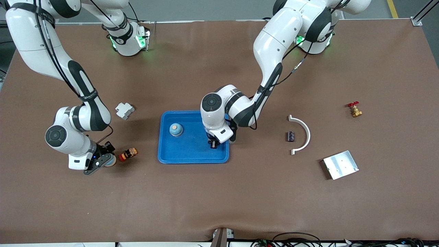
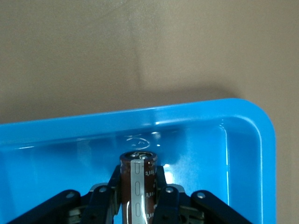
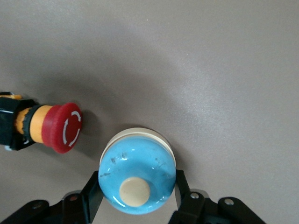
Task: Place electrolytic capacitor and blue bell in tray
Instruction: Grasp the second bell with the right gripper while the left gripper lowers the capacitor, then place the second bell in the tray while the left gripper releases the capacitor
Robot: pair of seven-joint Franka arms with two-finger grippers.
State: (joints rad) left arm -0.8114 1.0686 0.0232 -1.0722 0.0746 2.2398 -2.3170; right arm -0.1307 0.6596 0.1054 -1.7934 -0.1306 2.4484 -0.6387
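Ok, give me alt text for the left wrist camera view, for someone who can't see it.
The left gripper holds a dark brown electrolytic capacitor with a silver stripe between its fingers, over the inside of the bright-blue tray. The tray's rounded corner and raised rim show, with the brown table around it.

Work surface and surroundings

A brown mat [image 1: 219,192] covers the table from edge to edge, slightly wrinkled along the edge nearest the front camera. Grey floor [image 1: 205,8] shows above the mat, with a yellow floor line [image 1: 392,8] at one corner. Black cables [image 1: 295,238] lie along the nearest edge. Lighting is even.
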